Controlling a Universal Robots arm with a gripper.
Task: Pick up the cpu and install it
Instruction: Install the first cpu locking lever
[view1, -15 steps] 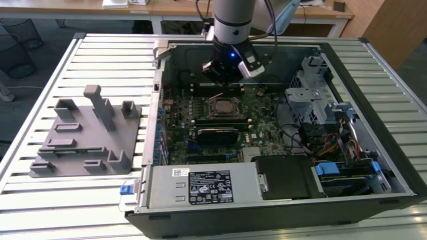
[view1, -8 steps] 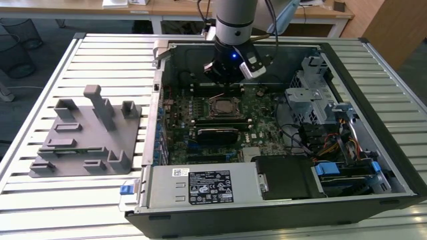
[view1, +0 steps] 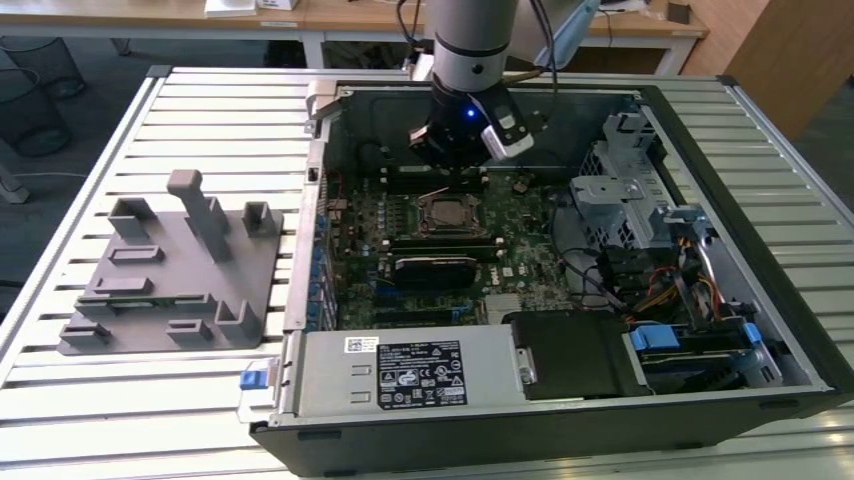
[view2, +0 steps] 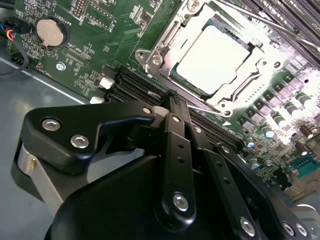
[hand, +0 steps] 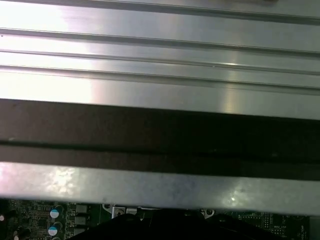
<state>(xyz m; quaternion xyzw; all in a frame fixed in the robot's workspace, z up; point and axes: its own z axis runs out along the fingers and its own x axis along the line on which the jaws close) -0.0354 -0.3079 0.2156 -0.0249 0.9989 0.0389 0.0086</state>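
Finding the cpu (view2: 212, 57) lying flat and level inside the metal socket frame (view2: 156, 56), with its pale silver top facing up and glaring under bright light. Seeing the frame hugging the chip's edges on every side. In the exterior view, spotting the same cpu (view1: 447, 212) sitting near the middle of the green motherboard (view1: 527, 225), inside the open computer case (view1: 534, 440).

Noting the pincer (view2: 175, 100) hanging just beside the socket frame, over the dark memory slots (view2: 132, 85), pressed together at the tip and gripping nothing. Not being able to tell whether it is touching the frame. Catching a round coin cell (view2: 50, 32) farther off on the board.

In the exterior view, watching the pincer (view1: 454, 165) pointing down from the grey arm (view1: 470, 40), hovering between the socket and the case's far wall. Seeing a labelled power supply box (view1: 400, 375) filling the case's near side.

Finding the case resting on a slatted metal tabletop (view1: 200, 110), with a grey plastic tray (view1: 160, 290) with upright posts lying on the exterior view's left, well apart from the cpu.

In the first wrist view, picking out ridged metal slats (hand: 160, 85) and a dark band running across.
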